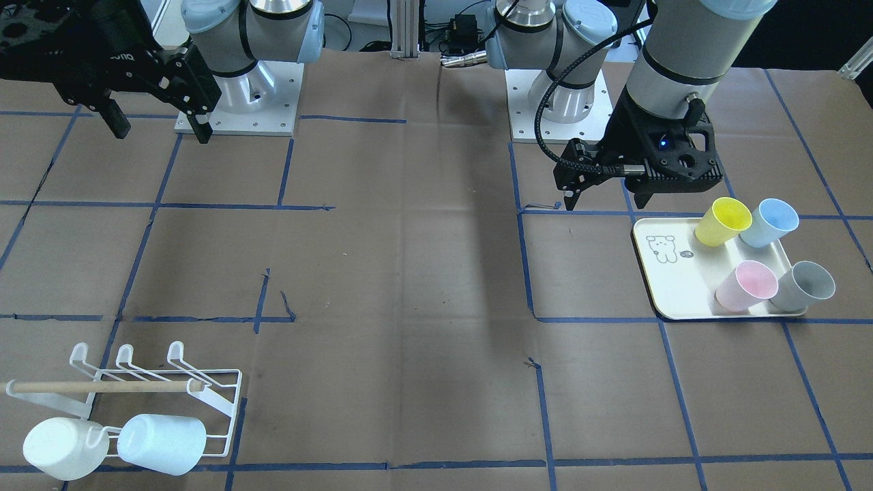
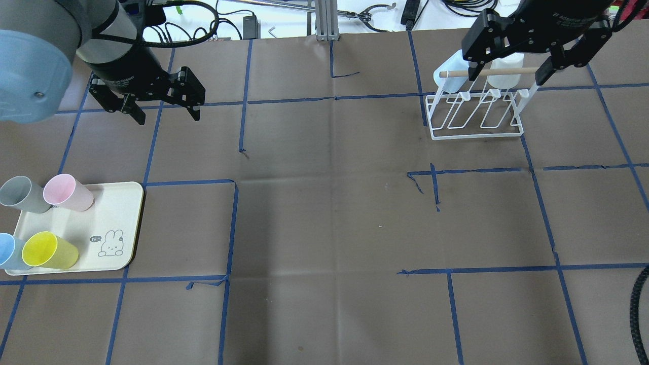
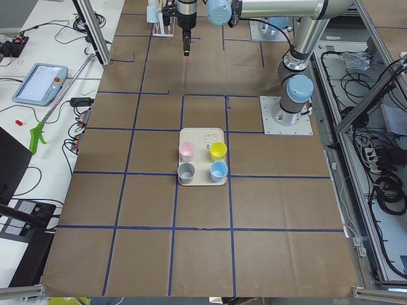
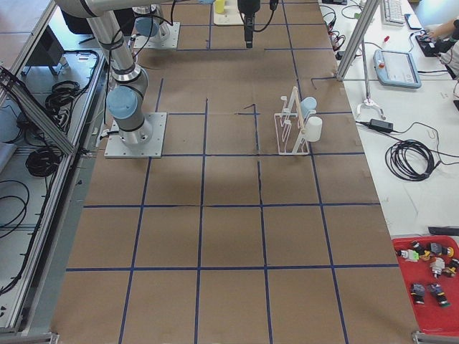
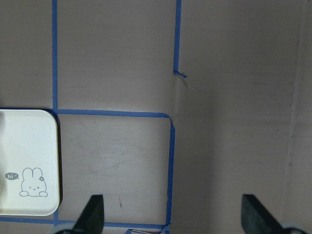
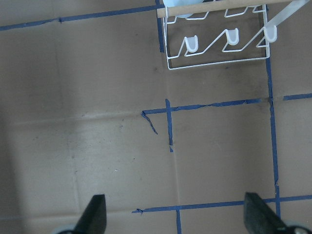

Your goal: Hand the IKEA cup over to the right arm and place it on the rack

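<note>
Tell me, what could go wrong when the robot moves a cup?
1. The yellow cup stands close beside the blue cup on the tray, so the open left gripper might bump one while taking the other.
2. A cup could slip during the pass to the right gripper.
3. The rack already holds a white cup and a pale blue cup; a new one might knock them.

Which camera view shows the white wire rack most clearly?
Exterior front-facing: the rack is near, whole and unblocked. Overhead, the right tool overlaps it; the right wrist view crops it; side views show it small.
</note>
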Controlling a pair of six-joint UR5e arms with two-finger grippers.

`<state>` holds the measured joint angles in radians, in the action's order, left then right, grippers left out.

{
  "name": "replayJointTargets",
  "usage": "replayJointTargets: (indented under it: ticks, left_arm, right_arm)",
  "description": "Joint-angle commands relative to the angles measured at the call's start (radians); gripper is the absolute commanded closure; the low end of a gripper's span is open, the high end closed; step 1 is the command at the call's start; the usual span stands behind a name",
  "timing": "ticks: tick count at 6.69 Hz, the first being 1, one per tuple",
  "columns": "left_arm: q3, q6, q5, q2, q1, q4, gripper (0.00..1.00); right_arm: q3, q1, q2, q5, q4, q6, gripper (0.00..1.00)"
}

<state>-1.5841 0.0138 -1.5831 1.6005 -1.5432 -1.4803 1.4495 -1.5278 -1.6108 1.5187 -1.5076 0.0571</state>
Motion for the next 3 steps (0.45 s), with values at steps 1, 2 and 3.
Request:
replayJointTargets:
  ticks: [1,2,3]
  left_arm:
    - [0.0,0.0,0.0,-0.001,0.0,0.0,0.0]
    - [0.0,0.0,0.0,-0.001,0.0,0.0,0.0]
    - [0.0,0.0,0.0,-0.001,0.0,0.0,0.0]
  right_arm:
    - [-0.003,-0.002,0.003,-0.003,0.009,0.001,0.0]
    - [0.008,-0.003,0.008,-0.005,0.03,0.001,0.0]
    - [0.006,-0.003,0.005,-0.006,0.08,0.001,0.0]
